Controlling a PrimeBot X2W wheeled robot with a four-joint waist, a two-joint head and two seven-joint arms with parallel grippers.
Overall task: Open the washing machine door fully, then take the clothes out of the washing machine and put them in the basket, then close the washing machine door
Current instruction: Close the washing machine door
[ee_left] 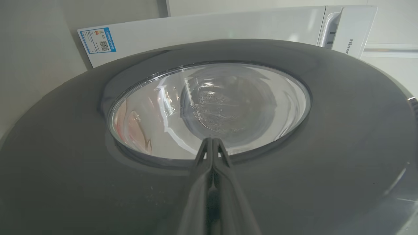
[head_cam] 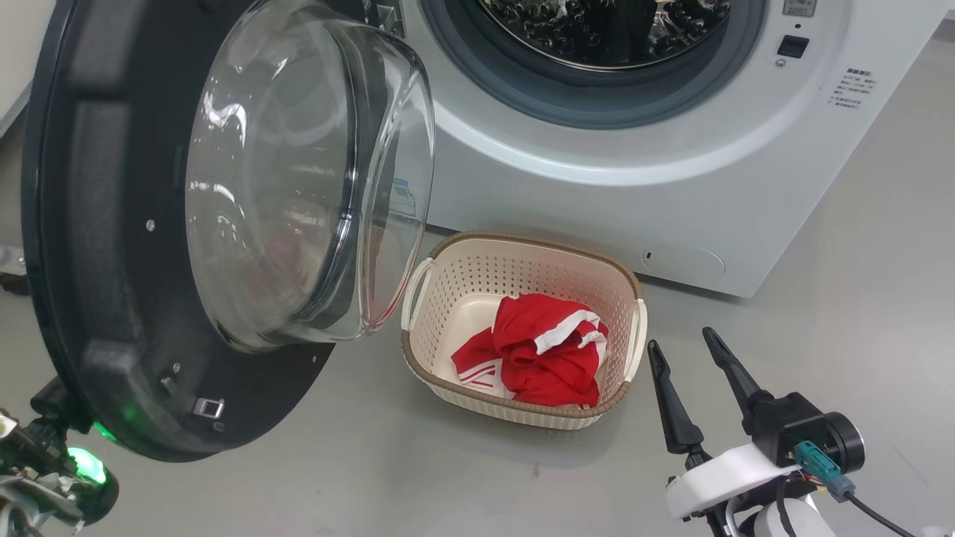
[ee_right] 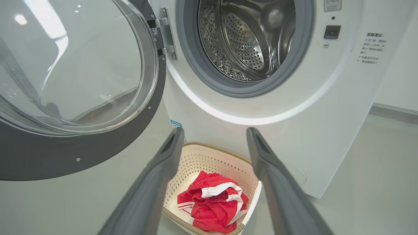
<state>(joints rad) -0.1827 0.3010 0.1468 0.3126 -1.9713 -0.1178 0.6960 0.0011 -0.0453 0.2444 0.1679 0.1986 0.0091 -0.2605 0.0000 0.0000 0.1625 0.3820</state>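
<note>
The washing machine [head_cam: 671,164] stands with its steel drum [ee_right: 248,42] showing nothing inside. The washing machine door [head_cam: 97,261] is swung out to the left, its glass bowl [head_cam: 298,171] bulging toward the basket. The red clothes [head_cam: 545,350] lie in the cream basket [head_cam: 522,253] on the floor before the machine. My right gripper [head_cam: 683,343] hovers open and empty just right of the basket, which appears between its fingers [ee_right: 163,169]. My left gripper [ee_left: 212,141] is shut with nothing in it, its tips at the door's outer face [ee_left: 65,163], by the lower edge of the glass window [ee_left: 209,107].
Grey floor [head_cam: 858,298] stretches right of the basket and in front of it. A blue label [ee_left: 97,39] sits on the machine's white side. My left wrist [head_cam: 52,462], with a green light, sits behind the door's lower edge.
</note>
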